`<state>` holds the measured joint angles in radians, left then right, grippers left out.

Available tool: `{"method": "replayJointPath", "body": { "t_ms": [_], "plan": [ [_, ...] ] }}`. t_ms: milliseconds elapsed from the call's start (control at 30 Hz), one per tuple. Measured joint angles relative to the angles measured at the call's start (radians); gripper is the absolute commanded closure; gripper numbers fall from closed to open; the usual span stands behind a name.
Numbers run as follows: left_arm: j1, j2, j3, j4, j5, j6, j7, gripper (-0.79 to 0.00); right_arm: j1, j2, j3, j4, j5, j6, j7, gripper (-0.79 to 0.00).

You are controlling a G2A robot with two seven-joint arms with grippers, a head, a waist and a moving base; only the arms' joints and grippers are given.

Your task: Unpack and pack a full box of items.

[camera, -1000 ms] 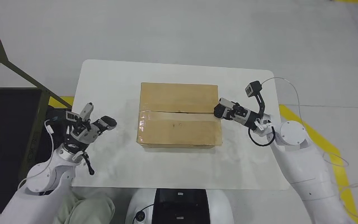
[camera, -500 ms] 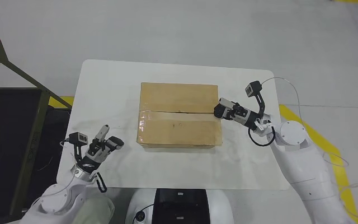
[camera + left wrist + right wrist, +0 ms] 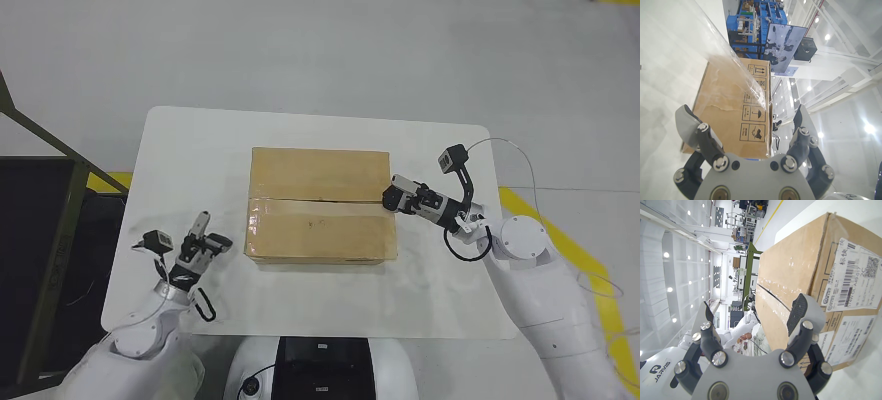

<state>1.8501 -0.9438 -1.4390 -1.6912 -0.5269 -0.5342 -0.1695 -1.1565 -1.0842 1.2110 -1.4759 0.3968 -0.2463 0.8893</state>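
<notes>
A closed brown cardboard box (image 3: 320,205) lies in the middle of the white table (image 3: 200,150), its top flaps meeting in a taped seam. My left gripper (image 3: 207,237) hovers open just off the box's left end, fingers pointing at it. In the left wrist view the box (image 3: 730,113) fills the space between the open fingers (image 3: 687,121), with a loose strip of clear tape (image 3: 730,66) hanging from its edge. My right gripper (image 3: 392,195) sits open at the box's right end, level with the seam. The right wrist view shows the box (image 3: 791,275) and one finger pad (image 3: 797,313) over the seam's end.
Shipping labels (image 3: 849,275) cover the box's right end. A dark green frame (image 3: 45,140) and a black surface (image 3: 40,240) stand left of the table. Bare tabletop lies in front of and behind the box.
My left arm has swung from the table's left edge toward the box and now points at its left end. The right arm and the box have stayed still.
</notes>
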Motion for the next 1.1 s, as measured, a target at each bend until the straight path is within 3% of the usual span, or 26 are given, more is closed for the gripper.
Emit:
{"method": "replayJointPath", "body": {
  "t_ms": [567,800,1100],
  "plan": [
    [-0.176,-0.054,0.078,0.101,0.015,-0.007,0.134,-0.785,0.000,0.000,0.000,0.000,0.000,0.000,0.000,-0.785],
    [-0.187,-0.070,0.069,0.102,-0.001,-0.096,0.153,-0.785,0.000,0.000,0.000,0.000,0.000,0.000,0.000,-0.785],
    [-0.215,-0.088,0.052,0.074,-0.021,-0.104,0.160,-0.785,0.000,0.000,0.000,0.000,0.000,0.000,0.000,-0.785]
  ]
}}
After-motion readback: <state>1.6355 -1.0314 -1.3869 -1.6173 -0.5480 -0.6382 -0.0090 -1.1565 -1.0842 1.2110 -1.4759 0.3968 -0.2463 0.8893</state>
